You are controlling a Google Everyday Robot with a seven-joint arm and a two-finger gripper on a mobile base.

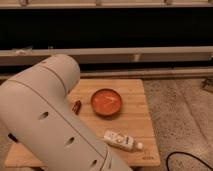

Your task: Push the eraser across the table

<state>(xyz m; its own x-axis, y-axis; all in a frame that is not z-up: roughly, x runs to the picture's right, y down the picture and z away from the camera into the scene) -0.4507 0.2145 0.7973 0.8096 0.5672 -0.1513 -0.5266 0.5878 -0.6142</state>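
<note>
The light wooden table [135, 102] fills the middle of the camera view. The black eraser is hidden or out of view. My big white arm [50, 115] covers the left half of the table. Only a small black part of the gripper is in view, at the arm's left edge. An orange bowl [106, 101] sits at the table's centre. A white bottle [121, 140] lies on its side near the front edge. A small red-brown object [76, 106] lies just left of the bowl, at the edge of my arm.
A speckled floor [180, 115] lies to the right of the table. A black cable [187, 161] loops on the floor at the lower right. A dark wall with pale horizontal rails [125, 52] runs behind the table.
</note>
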